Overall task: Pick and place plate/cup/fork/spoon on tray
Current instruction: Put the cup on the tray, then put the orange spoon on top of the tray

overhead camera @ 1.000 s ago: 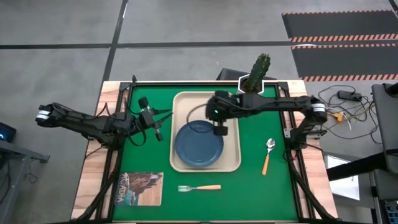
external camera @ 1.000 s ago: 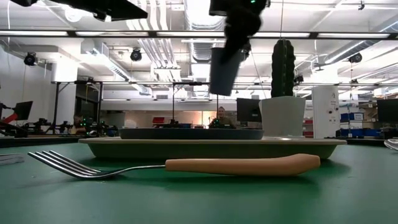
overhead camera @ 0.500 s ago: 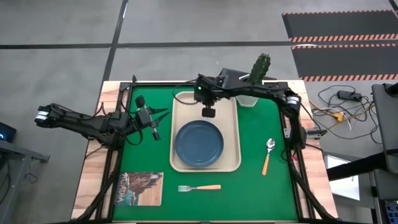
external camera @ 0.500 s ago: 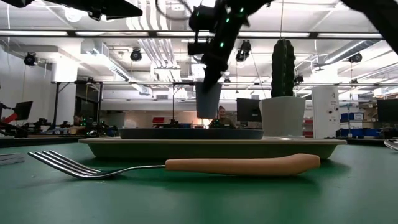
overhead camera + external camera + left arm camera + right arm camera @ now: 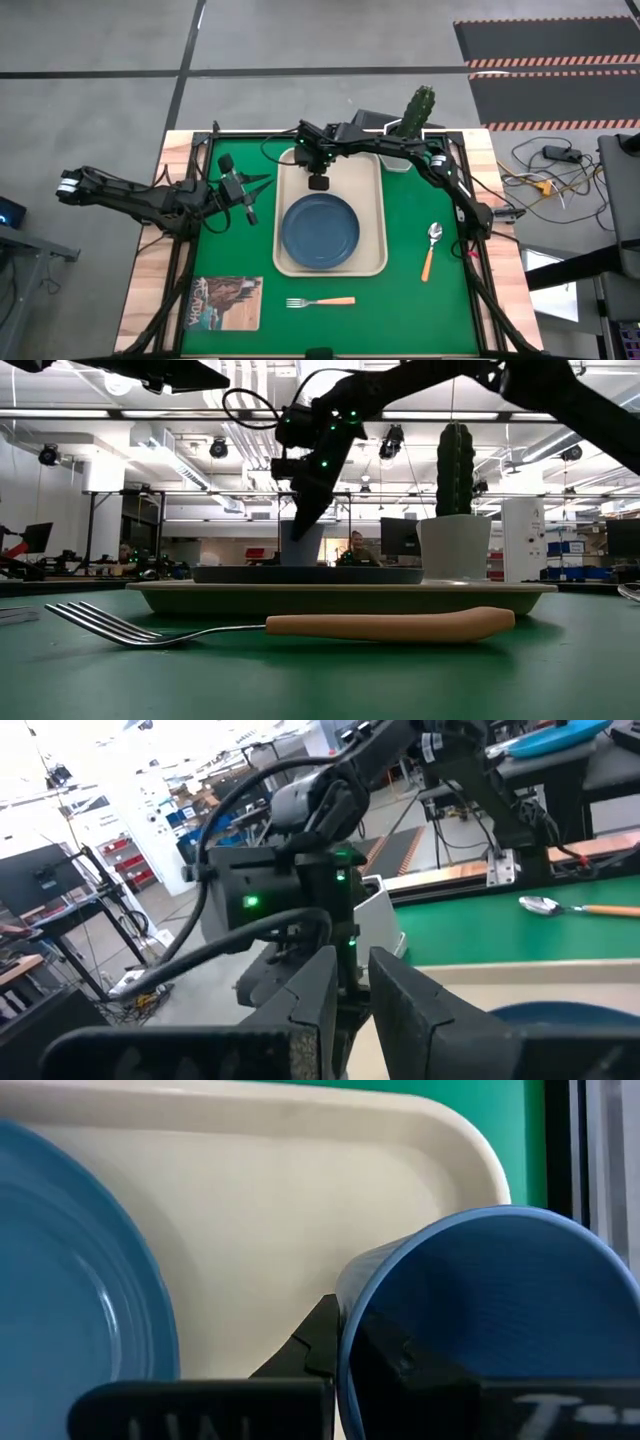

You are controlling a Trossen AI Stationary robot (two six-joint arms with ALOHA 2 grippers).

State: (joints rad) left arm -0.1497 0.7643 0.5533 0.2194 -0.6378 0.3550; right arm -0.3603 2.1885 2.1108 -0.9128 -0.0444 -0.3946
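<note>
My right gripper (image 5: 318, 181) is shut on the small blue cup (image 5: 318, 184) over the far left part of the cream tray (image 5: 372, 180). In the low view the cup (image 5: 300, 545) stands about upright, and its bottom is hidden behind the plate's rim. The dark blue plate (image 5: 320, 230) lies in the tray's near part. The fork (image 5: 320, 301) lies on the green mat near the tray's near edge. The spoon (image 5: 430, 250) lies on the mat to the right of the tray. My left gripper (image 5: 255, 197) is open and empty, left of the tray. My right gripper pinches the cup's wall at its rim (image 5: 345, 1315), with one finger (image 5: 318, 1342) outside and the other (image 5: 400, 1372) inside the cup. The fingers come from above, slanting down. The cup's open end is up; I cannot tell whether its bottom rests on the tray.
A white pot with a cactus (image 5: 408, 128) stands just beyond the tray's far right corner. A picture-covered booklet (image 5: 225, 303) lies at the mat's near left corner. Black frame rails run along the table's left and right sides.
My right gripper has carried the cup from above the plate's far right rim toward the table's far left, to the tray's far left corner. It has also gone down, so the cup now hangs low behind the plate. The plate, fork and spoon have stayed in place.
</note>
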